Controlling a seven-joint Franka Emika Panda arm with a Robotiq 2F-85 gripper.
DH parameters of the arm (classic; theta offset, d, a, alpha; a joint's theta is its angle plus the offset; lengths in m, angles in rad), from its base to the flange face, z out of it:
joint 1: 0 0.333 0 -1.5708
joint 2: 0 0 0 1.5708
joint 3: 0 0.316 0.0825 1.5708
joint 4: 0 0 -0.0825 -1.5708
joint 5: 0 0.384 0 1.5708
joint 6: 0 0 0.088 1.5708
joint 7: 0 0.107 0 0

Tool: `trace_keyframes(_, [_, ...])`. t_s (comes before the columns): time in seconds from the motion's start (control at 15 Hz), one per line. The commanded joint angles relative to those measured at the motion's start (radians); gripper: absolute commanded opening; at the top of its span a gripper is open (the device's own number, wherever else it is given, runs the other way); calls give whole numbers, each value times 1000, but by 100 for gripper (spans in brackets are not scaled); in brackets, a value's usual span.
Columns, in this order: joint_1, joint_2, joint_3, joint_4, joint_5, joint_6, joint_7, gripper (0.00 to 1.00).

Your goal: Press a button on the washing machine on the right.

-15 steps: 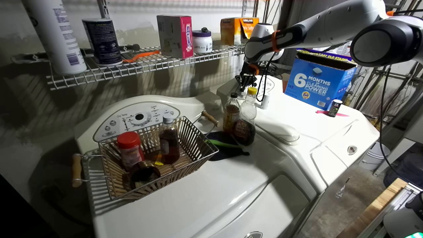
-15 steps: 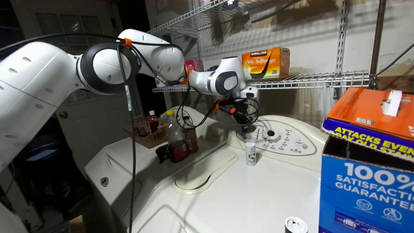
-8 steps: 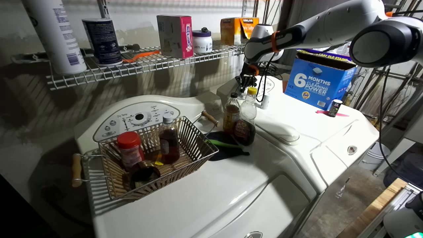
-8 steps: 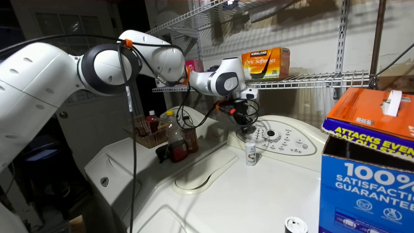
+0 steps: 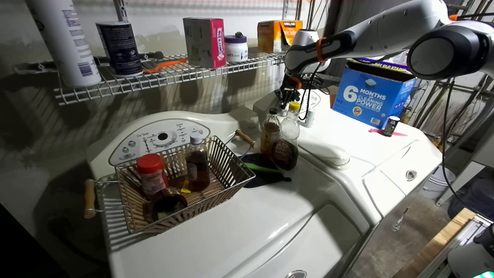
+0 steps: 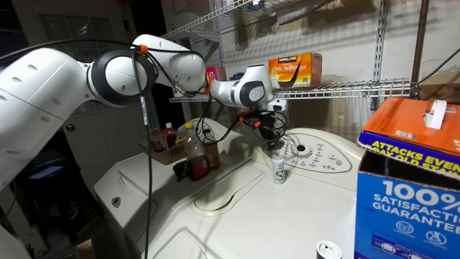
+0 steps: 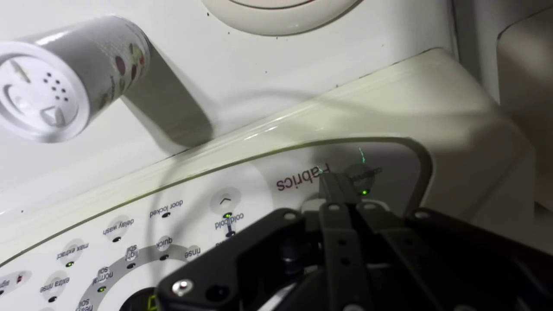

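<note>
The washing machine is white and glossy. It also shows on the right in an exterior view. Its oval control panel has a round dial and small buttons. My gripper points down at the panel's end nearest the other machine. In the wrist view the gripper is shut and empty, fingertips together. The tips lie over the panel between the "Fabrics" label and a round button with a lit green light. I cannot tell whether they touch the panel.
A white shaker can stands in front of the panel. A blue detergent box stands farther along. A yellow-capped bottle and a wire basket stand on the neighbouring machine. A wire shelf runs above.
The upper arm links have sunk very slightly. The gripper stays at nearly the same spot over the panel. The other objects have not moved.
</note>
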State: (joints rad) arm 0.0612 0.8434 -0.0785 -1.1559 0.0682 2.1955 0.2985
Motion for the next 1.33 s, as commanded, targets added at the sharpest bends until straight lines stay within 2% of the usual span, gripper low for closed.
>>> trace_keyframes(0.0, [15,51,-16,58,-29,63,60,0])
trace_keyframes(0.33, [26,56,-18,52,-35,154,101,0])
trace_keyframes(0.87, [44,76,-29,73,-81,155,118,0])
trace_keyframes(1.13, [37,5,-17,36,-72,-30,103,0])
trace_keyframes(1.27, [36,-34,-17,5,-76,-59,89,0])
